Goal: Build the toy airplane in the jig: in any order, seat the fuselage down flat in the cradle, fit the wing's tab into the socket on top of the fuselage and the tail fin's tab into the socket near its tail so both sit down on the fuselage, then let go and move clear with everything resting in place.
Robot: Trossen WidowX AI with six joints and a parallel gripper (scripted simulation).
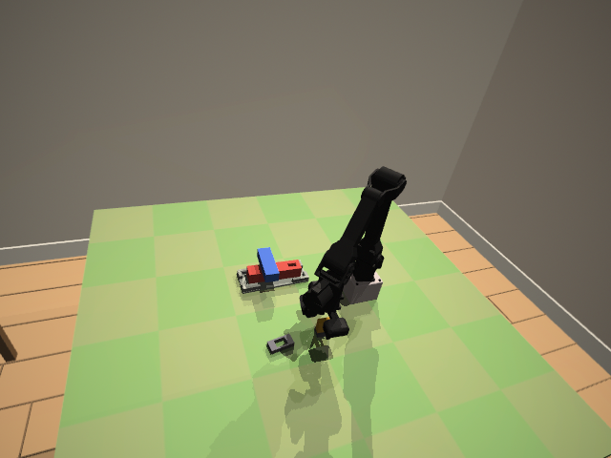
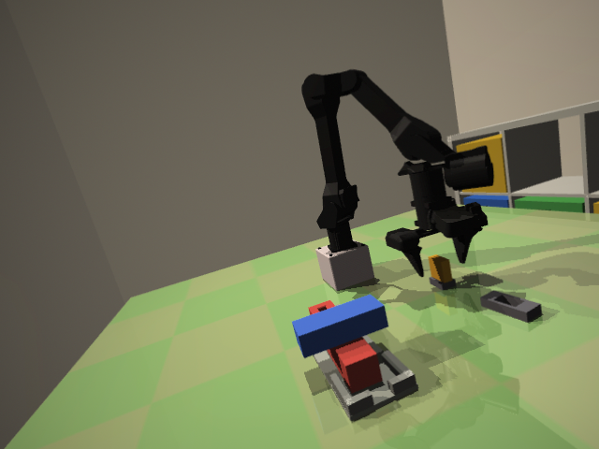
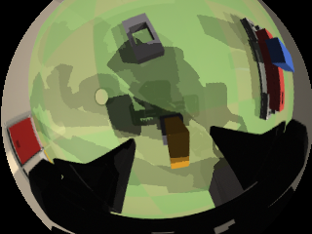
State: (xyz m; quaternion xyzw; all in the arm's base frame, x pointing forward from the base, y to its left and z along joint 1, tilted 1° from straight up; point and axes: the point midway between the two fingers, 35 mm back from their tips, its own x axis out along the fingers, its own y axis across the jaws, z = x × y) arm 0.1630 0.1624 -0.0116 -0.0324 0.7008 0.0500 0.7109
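The red fuselage [image 1: 254, 274] [image 2: 360, 370] [image 3: 274, 78] lies lengthwise in the grey cradle [image 1: 242, 284] [image 2: 360, 408] [image 3: 263, 95]. The blue wing [image 1: 266, 263] [image 2: 341, 325] [image 3: 278, 55] lies across its top; its tab is hidden. The fuselage's tail socket [image 1: 292, 264] is empty. The orange tail fin [image 1: 322, 325] [image 2: 439, 268] [image 3: 178, 141] stands upright in a small dark holder [image 2: 443, 283]. My gripper [image 2: 442, 268] [image 3: 174, 136] is open and empty, pointing down, with its fingertips on either side of the fin, around its upper part. The fingertips are hidden in the top view.
An empty dark holder [image 1: 274, 347] [image 2: 526, 311] [image 3: 148, 53] with a rectangular opening lies near the fin, on the side away from the arm's base. The pale arm base [image 1: 362, 290] [image 2: 345, 267] stands behind the cradle in the exterior view. Shelves [image 2: 548, 185] stand beyond the table.
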